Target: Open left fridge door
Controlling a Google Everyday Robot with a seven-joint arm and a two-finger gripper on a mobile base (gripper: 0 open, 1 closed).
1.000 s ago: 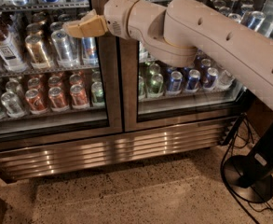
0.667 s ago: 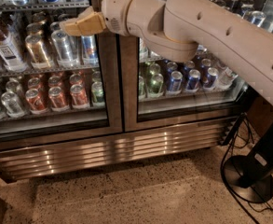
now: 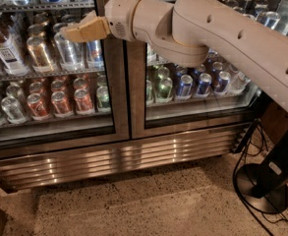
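Tan gripper [image 3: 65,33] over left fridge door [image 3: 60,128] glass, fully open, door top cropped.

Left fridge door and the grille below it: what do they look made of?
Left fridge door: clear glass pane, cans visible through it, in a brushed-metal frame, likely stainless steel, with a dull sheen. Grille: ribbed metal of the same look, bright highlights along the ribs. The end effector, tan, matte, probably plastic, is in front of the door's upper glass.
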